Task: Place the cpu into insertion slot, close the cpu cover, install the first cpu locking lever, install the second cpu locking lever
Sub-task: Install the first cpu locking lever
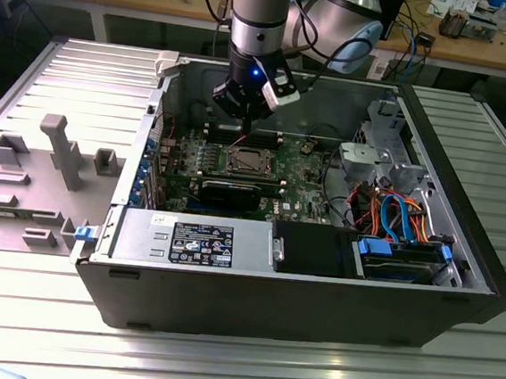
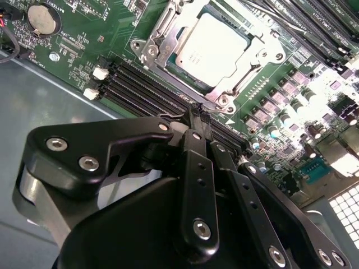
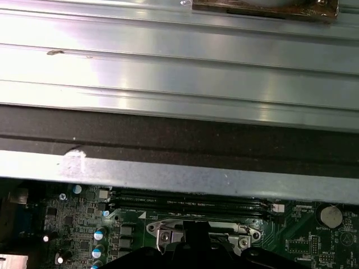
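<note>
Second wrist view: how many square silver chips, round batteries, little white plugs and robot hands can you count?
cpu: 1
round battery: 1
white plugs: 2
hand: 1
Total: 5

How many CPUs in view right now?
1. The cpu lies on the motherboard, framed by the cpu cover, just ahead of the hand. Spares could be hidden elsewhere in the case.

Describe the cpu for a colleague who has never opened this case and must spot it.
Inside the open computer case, find the green motherboard below the gripper. At its centre, within a silver cpu cover, sits the cpu: a flat, pale metal square, unlike the long black slots beside it.
</note>
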